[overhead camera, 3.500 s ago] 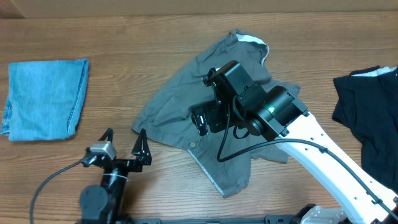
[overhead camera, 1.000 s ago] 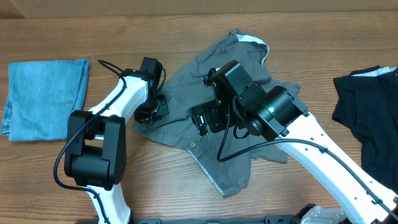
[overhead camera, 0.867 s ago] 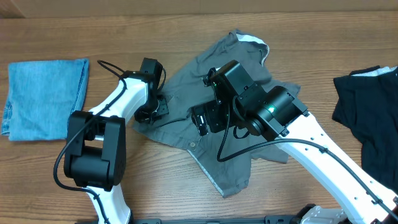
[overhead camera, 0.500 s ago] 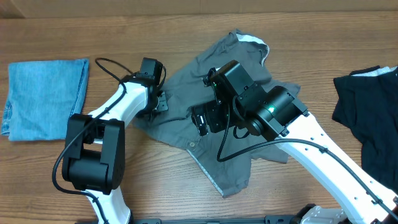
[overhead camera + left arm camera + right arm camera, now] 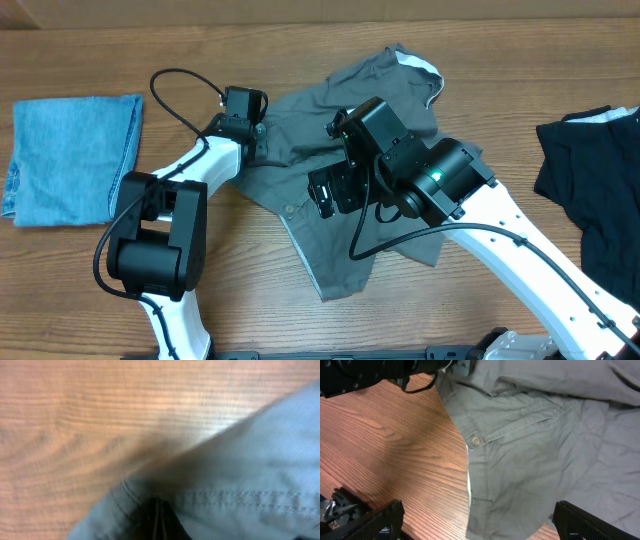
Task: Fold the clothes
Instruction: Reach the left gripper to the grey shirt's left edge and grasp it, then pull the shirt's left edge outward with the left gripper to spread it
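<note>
**Left edge of the cloth dragged toward the far side**

Since a second ago the left gripper (image 5: pixel 254 143) has moved away from the robot's base. It has taken the left edge of the clothes (image 5: pixel 320 110) with it, and the nearest hem corner has slid leftward.

- Near: the hem corner lies flat on the table (image 5: pixel 240 300), with bare wood on both sides of it.
- A button (image 5: pixel 291 209) faces up on the stitched band along the cloth's left edge.
- Middle: the right gripper (image 5: pixel 325 192) hovers above the cloth's centre with its fingers spread wide and nothing between them.
- The cloth is plain mid-grey, thin and heavily creased. It is spread unevenly over the table's middle.
- The left gripper is clenched on the left edge. Its wrist view shows a seamed fold (image 5: pixel 240 495) pinched at the fingertips, with wood beyond.
- Far: a pale lining (image 5: pixel 424 70) shows at the far edge, with a strip of open wood past it.
- Sides: the denim piece (image 5: pixel 70 155) lies well apart on the left and the black garment (image 5: pixel 590 180) well apart on the right. Clear wood separates each from the grey cloth.
</note>
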